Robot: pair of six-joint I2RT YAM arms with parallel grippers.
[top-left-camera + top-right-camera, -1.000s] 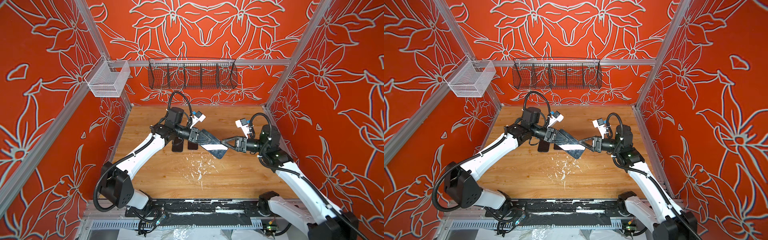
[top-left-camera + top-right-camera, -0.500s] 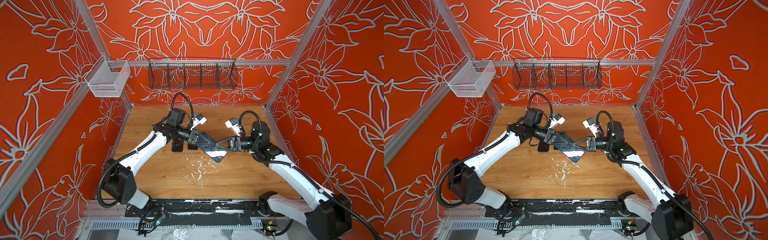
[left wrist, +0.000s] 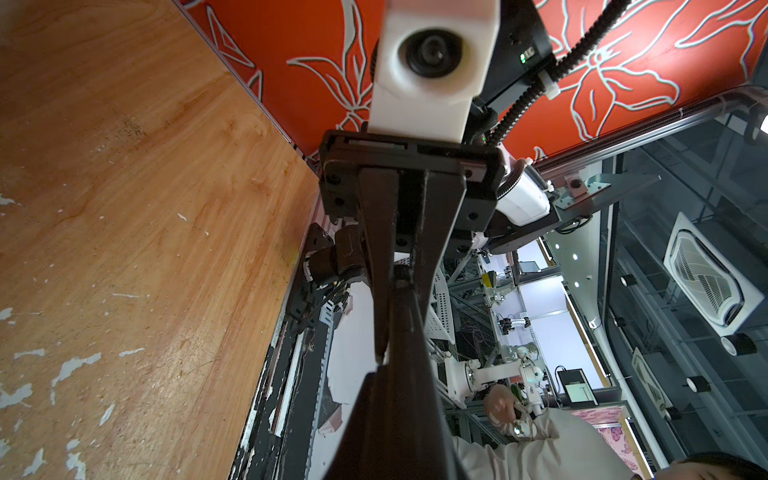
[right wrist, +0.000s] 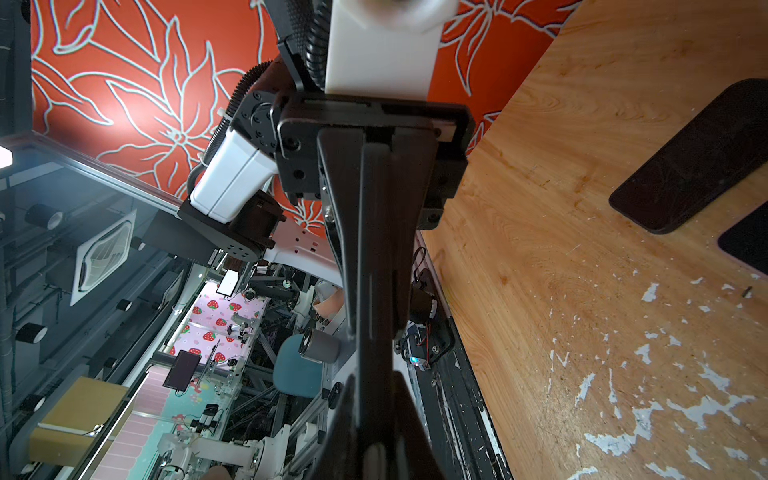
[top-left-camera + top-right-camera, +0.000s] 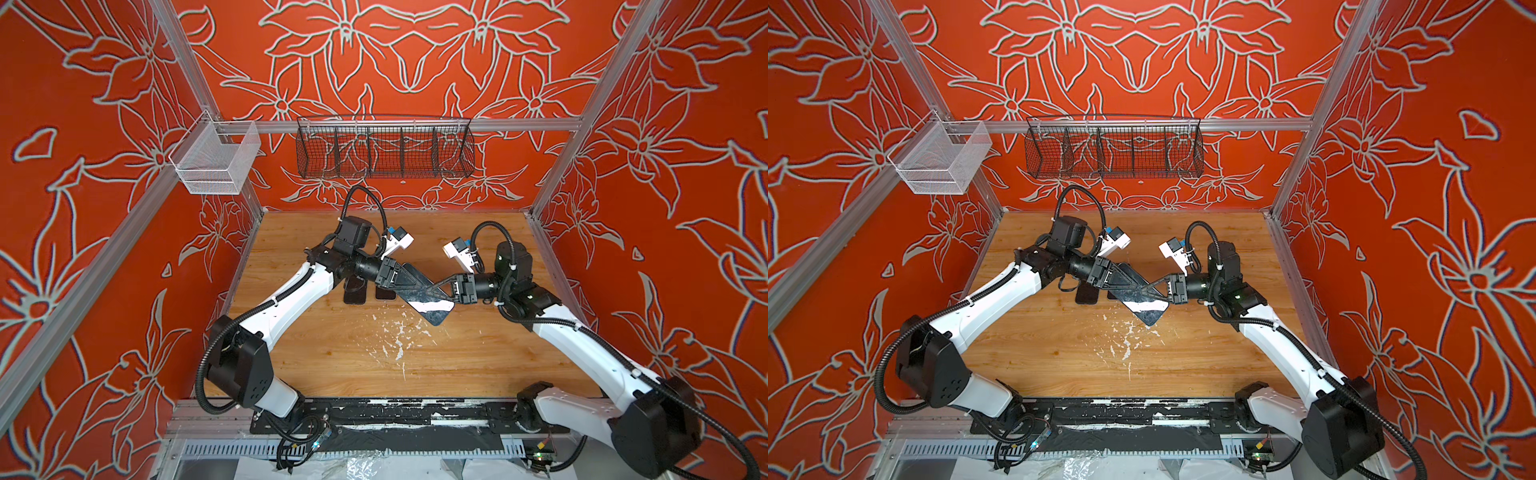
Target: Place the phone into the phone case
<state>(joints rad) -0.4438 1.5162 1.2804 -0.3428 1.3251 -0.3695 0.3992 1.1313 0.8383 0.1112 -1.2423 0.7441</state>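
Dark phone point(image 5: 433, 311) aloft over mid surface point(image 5: 332, 353), left tool point(image 5: 423, 286) and right tool point(image 5: 442, 285) both tight on it.

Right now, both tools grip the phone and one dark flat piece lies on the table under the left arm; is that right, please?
Not quite: two dark flat pieces lie there on the table, as both top views show. The left tool and right tool do grip the phone.
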